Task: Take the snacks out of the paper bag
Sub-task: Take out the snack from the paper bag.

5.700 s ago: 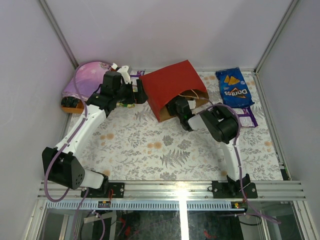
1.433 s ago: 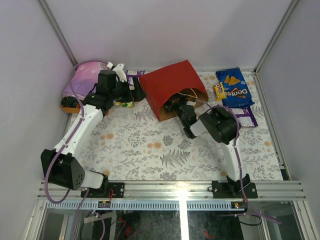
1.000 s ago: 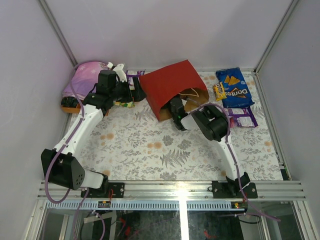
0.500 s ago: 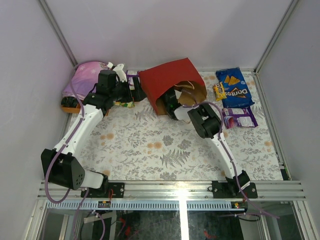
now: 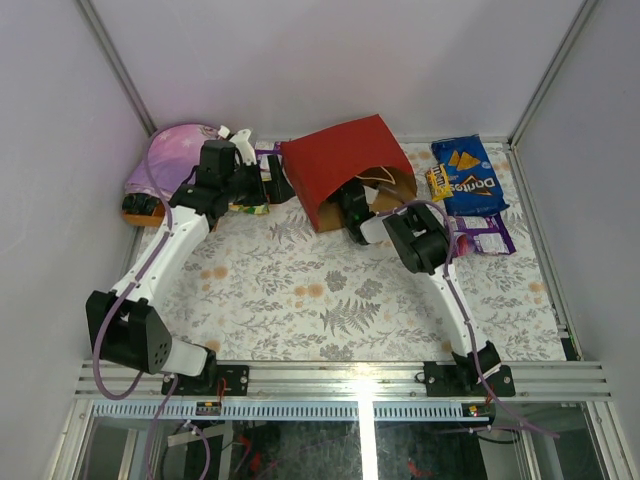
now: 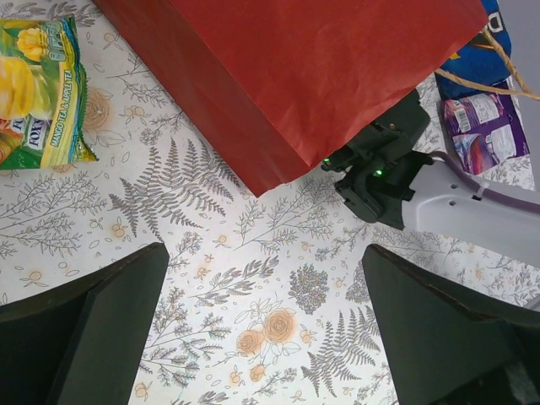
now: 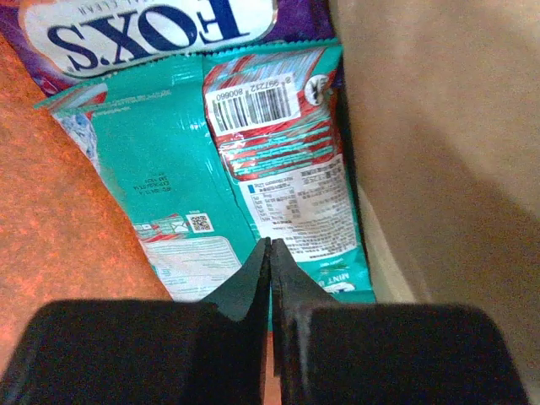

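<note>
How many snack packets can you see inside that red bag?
2: a teal pouch at the right gripper's tips, and a purple Fox's packet behind it. Others may be hidden.

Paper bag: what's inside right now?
A teal pouch and a purple Fox's pack beyond it, the shut right gripper at the pouch. Anything under them or deeper is hidden.

Floral-print table cover point(image 5: 300, 290), pink-purple cloth point(image 5: 175, 150) far left, perhaps atop a dark tray point(image 5: 140, 208)
</note>
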Controlling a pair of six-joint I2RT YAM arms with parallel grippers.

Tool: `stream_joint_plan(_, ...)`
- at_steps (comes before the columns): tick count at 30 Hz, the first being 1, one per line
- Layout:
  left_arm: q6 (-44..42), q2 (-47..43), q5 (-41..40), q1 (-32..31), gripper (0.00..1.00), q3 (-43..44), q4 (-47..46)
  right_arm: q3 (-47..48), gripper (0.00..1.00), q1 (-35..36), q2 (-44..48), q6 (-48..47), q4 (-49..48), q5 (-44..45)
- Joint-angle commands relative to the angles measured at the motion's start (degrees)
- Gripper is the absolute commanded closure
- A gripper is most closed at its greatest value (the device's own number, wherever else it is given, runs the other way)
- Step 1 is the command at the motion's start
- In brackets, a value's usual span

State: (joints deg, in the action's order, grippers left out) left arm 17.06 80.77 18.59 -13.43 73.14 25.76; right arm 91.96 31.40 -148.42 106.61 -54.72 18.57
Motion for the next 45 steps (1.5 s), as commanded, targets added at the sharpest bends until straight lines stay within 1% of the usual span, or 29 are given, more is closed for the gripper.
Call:
stream_joint_plan(1, 0.2, 0.9, 1.2, 0.3, 0.0, 0.4, -1.3, -6.1, 0.97, -0.6, 6.3, 1.4, 0.3, 1.7)
stream_joint_plan(2, 0.2, 0.9, 1.0, 0.3, 0.0, 0.5, -1.3, -7.3, 0.8, -0.6, 7.8, 0.5, 1.6, 1.6)
stream_joint_plan(4, 0.2, 1.1, 1.1, 0.3, 0.0, 0.5, -1.3, -9.1, 0.42, -0.6, 11.1, -1.5, 7.0, 2.7)
stream_joint_plan(5, 0.2, 1.2, 1.3, 0.3, 0.0, 0.6, -1.3, -9.2, 0.27, -0.7, 12.3, -2.8, 10.2, 3.6)
stream_joint_plan(6, 0.2, 1.4, 1.4, 0.3, 0.0, 0.6, -1.3, -8.9, 0.21, -0.8, 13.0, -3.9, 12.7, 4.3)
stream_joint_plan(9, 0.3, 1.5, 1.6, 0.3, 0.0, 0.6, -1.3, -6.0, 0.15, -1.4, 11.4, -4.1, 13.9, 3.2)
stream_joint_plan(10, 0.3, 1.5, 1.6, 0.3, 0.0, 0.6, -1.3, -3.4, 0.06, -1.7, 10.1, -3.6, 14.7, 2.2)
stream_joint_plan(13, 0.3, 1.6, 1.6, 0.3, 0.0, 0.7, -1.3, 4.3, 0.01, -2.1, 5.6, -2.6, 19.7, -0.8)
stream_joint_plan(19, 0.0, 1.6, 1.1, 0.3, 0.0, 0.6, -1.1, 17.0, 0.0, -2.1, -1.1, -3.0, 30.3, -1.4)
stream_joint_plan(25, -0.1, 2.3, 1.5, 0.3, 0.0, 0.9, -1.0, 31.9, 0.0, -2.2, -10.6, -2.4, 35.4, -1.5)
stream_joint_plan(27, -0.1, 2.4, 1.3, 0.3, 0.0, 0.9, -0.9, 36.3, 0.06, -2.2, -13.3, -2.2, 35.5, -1.2)
stream_joint_plan(29, -0.2, 2.4, 1.0, 0.3, 0.0, 0.9, -0.8, 38.7, 0.21, -2.3, -14.9, -2.2, 34.5, -0.7)
stream_joint_plan(35, -0.1, 3.1, 1.5, 0.3, 0.0, 1.0, -0.8, 35.4, 0.8, -3.1, -14.1, -2.2, 29.8, -0.4)
stream_joint_plan(37, -0.1, 3.3, 1.6, 0.3, 0.0, 1.1, -0.8, 34.1, 0.98, -3.5, -13.5, -2.2, 29.1, -0.6)
stream_joint_plan(38, 0.0, 3.3, 1.6, 0.4, 0.0, 1.1, -0.8, 33.7, 1.0, -3.7, -13.2, -2.0, 28.9, -0.8)
stream_joint_plan(45, 0.1, 3.2, 1.8, 0.4, 0.0, 1.0, -0.8, 29.1, 1.0, -4.2, -10.4, -2.2, 24.6, -1.0)
